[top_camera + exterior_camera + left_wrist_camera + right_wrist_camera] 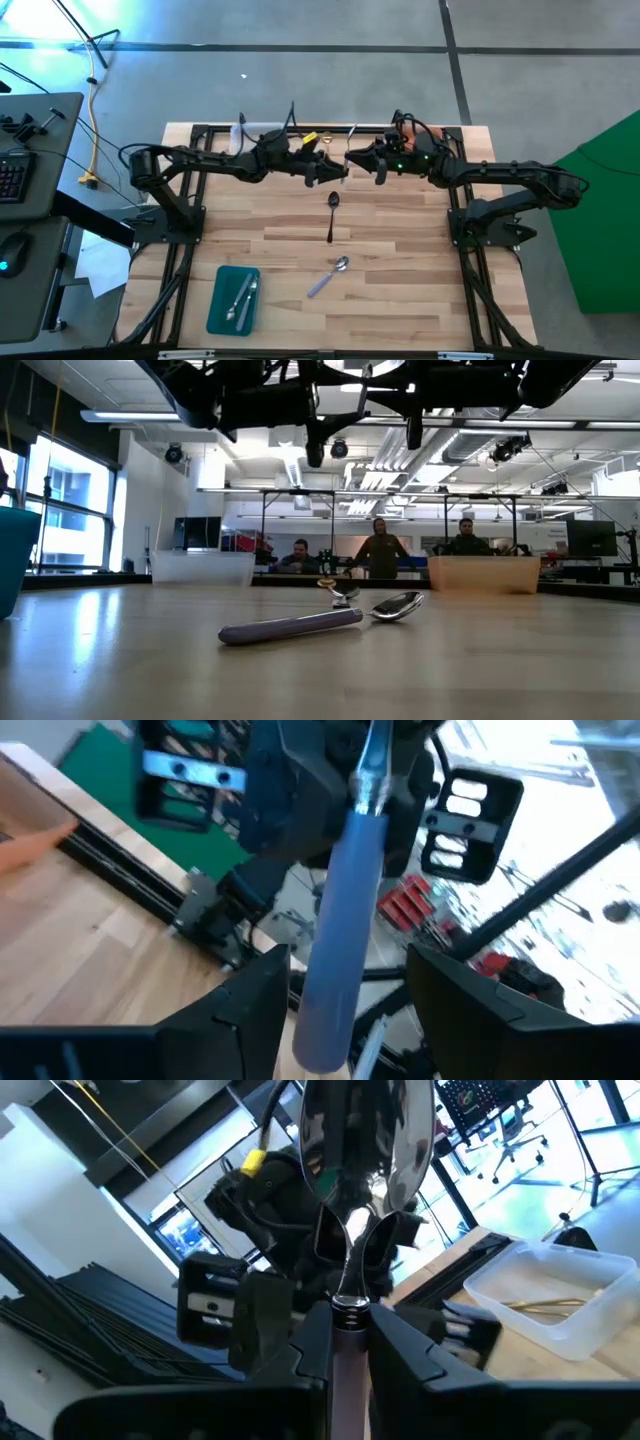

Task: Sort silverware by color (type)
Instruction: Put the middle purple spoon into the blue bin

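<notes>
Silver-bowled spoon with lilac handle (342,920): held aloft between my two grippers near the table's 12 o'clock edge. My right gripper (379,165) is clamped on the spoon's neck, just below the shiny bowl (368,1142), as the right wrist view shows. My left gripper (338,172) faces it from the 9 o'clock side; its fingers (240,1010) stand spread on either side of the lilac handle, not touching it.

Black spoon (332,214): lying on the wooden table (400,290) at centre, just below the two grippers, bowl toward 12 o'clock.

Second silver spoon with lilac handle (329,276): on the table toward 6 o'clock of the black one, apart from it, bowl pointing to 1 o'clock. In the low view it lies nearest the camera (320,622).

Teal tray (233,299): toward 7 o'clock on the table, holding silver spoons (241,297); I cannot tell how many.

Clear tray (556,1302): near the table's 12 o'clock edge, holding gold spoons (541,1309).

Orange tray (484,574): far edge in the low view; contents hidden.

People (381,550): three in the room beyond the table, seen in the low view.
</notes>
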Tool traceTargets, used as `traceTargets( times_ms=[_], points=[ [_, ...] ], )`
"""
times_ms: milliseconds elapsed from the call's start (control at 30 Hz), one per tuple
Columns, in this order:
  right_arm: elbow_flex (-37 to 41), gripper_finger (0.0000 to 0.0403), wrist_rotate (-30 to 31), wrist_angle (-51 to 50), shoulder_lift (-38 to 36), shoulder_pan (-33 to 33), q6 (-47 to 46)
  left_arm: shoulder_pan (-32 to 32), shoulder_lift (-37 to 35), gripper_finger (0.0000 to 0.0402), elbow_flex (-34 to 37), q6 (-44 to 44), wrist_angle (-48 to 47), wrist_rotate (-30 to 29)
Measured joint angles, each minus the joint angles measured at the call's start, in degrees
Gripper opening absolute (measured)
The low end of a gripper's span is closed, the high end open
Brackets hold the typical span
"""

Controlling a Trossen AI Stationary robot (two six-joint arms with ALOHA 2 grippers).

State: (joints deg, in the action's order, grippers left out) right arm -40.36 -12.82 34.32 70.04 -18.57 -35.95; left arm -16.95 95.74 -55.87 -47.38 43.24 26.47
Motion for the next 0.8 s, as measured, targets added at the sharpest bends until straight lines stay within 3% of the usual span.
traceTargets(
  times_ms=[200, 400, 633, 800],
  points=[
    [-0.1, 0.003, -0.3, 0.7, 0.0, 0.0, 0.0, 0.1, 2.2, 0.0162, -3.4, 2.9, -0.2, 4.5],
    [-0.1, 0.003, -0.5, 0.9, -0.1, 0.0, 0.0, -0.4, 2.1, 0.0049, -3.5, 4.6, -0.4, 5.0],
    [-0.2, 0.0035, -0.3, 0.2, -0.1, -0.1, 1.1, -1.1, 1.8, 0.0046, -3.5, 3.3, -1.0, 7.4],
    [-0.1, 0.0076, -0.4, 0.5, 0.0, -1.2, 1.2, -1.2, -1.2, 0.0046, -3.6, 5.3, -8.6, 6.7]
  ],
)
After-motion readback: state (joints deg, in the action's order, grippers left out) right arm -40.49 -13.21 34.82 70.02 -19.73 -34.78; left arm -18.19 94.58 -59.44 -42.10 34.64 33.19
